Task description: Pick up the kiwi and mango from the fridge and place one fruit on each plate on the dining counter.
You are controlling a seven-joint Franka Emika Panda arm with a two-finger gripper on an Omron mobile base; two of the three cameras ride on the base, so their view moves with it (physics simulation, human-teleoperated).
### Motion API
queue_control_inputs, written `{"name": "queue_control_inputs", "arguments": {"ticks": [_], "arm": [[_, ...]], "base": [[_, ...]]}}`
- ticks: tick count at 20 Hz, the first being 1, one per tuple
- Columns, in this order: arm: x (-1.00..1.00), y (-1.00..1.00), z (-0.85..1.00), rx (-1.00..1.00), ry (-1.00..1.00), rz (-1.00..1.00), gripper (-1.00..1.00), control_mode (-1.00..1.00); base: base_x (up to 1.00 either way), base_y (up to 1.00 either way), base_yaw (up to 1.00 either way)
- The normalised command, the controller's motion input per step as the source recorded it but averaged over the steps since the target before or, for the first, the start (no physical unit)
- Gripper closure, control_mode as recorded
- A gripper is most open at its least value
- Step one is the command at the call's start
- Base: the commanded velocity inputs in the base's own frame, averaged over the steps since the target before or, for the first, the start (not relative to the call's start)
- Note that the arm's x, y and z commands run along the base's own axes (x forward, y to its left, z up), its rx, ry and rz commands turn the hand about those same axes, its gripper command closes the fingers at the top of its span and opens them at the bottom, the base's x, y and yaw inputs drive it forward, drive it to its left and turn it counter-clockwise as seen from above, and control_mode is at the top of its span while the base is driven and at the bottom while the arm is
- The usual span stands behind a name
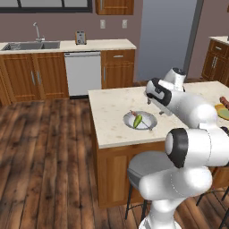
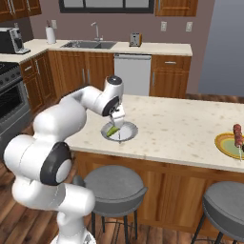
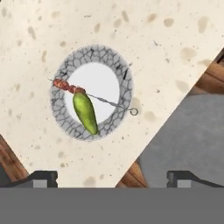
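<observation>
A: Where is the mango (image 3: 85, 112)?

B: It lies on the pale grey plate (image 3: 124, 94), on the tabletop (image 1: 112, 105) of the dining counter. Nothing is holding it. One end of it touches the meat skewer (image 3: 68, 86) that sits on the same plate.

A: And the pincer (image 3: 111, 178)?

B: It is up above the plate, looking down at it. Its two dark fingers (image 3: 41, 178) are spread wide apart, with nothing between them.

A: Is there another plate?

B: Yes. The green plate (image 2: 223, 144) with the yellow rim is far along the tabletop, near the other end. It has a skewer too, and no fruit on it.

A: What is under the tabletop edge?

B: A grey round stool (image 2: 113, 185), just beside the wood base.
</observation>
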Motion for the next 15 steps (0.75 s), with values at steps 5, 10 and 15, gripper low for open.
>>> {"name": "queue_control_inputs", "arguments": {"ticks": [5, 10, 15], "arm": [[-0.6, 0.0, 0.3, 0.0, -0.09, 0.33, -1.0, -1.0], [-0.52, 0.0, 0.29, 0.0, -0.07, 0.39, -1.0, -1.0], [-0.51, 0.0, 0.19, 0.0, -0.06, 0.41, -1.0, -1.0]], "base": [[0.0, 0.0, 0.0], [0.0, 0.0, 0.0], [0.0, 0.0, 0.0]]}}
